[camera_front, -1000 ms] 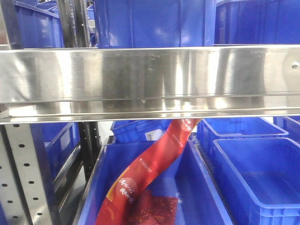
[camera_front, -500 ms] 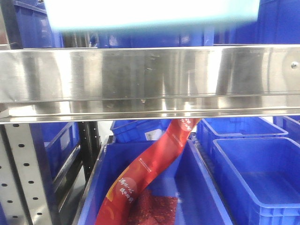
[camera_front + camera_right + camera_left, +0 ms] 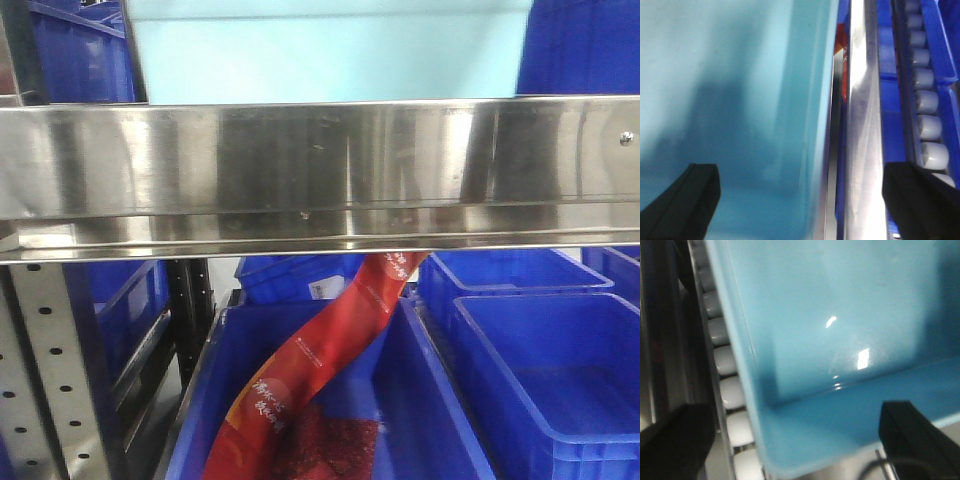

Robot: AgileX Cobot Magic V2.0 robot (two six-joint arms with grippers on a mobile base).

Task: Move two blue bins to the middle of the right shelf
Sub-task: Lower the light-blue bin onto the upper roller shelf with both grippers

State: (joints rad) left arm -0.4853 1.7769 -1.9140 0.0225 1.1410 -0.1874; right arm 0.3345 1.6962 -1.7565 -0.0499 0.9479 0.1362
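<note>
Above steel rail point(image 3: 320, 165), pale blue bin point(image 3: 330, 50) between both wide-spread grippers point(image 3: 795, 440) point(image 3: 800, 200); grasp unclear.

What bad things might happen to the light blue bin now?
1. The light blue bin sits just above the steel rail in the front view; lowered too early, its bottom might catch on the rail.
2. In the left wrist view the bin is skewed against the white rollers, so it may roll in crooked.
3. Dark blue bins stand on both sides; a sideways drift could bump them.
</note>
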